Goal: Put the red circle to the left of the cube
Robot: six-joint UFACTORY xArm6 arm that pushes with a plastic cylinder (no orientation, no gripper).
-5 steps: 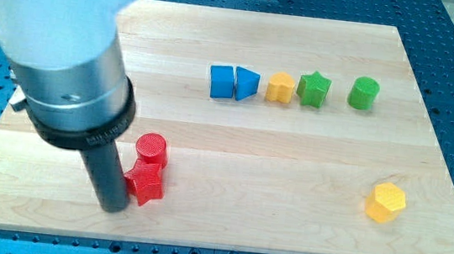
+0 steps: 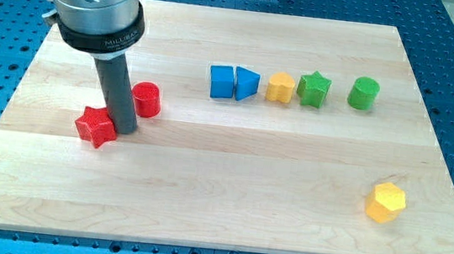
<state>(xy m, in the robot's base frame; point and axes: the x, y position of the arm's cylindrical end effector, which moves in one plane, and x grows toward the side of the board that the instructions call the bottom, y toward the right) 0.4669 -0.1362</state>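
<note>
The red circle [image 2: 146,100] lies on the wooden board [image 2: 219,202], left of centre. The red star [image 2: 96,127] lies just below and left of it. My tip [image 2: 124,129] stands between them, touching or nearly touching both, at the star's right edge and the circle's lower left. The blue cube [image 2: 221,82] sits to the right in a row near the view's top, well apart from the red circle.
Right of the cube, in the same row, stand a blue wedge-like block [image 2: 247,84], a yellow block [image 2: 280,88], a green star [image 2: 314,89] and a green cylinder [image 2: 364,92]. A yellow hexagon [image 2: 386,202] lies at the lower right.
My tip has moved up the board. The red circle has shifted up towards the row. The red star has moved up and to the left.
</note>
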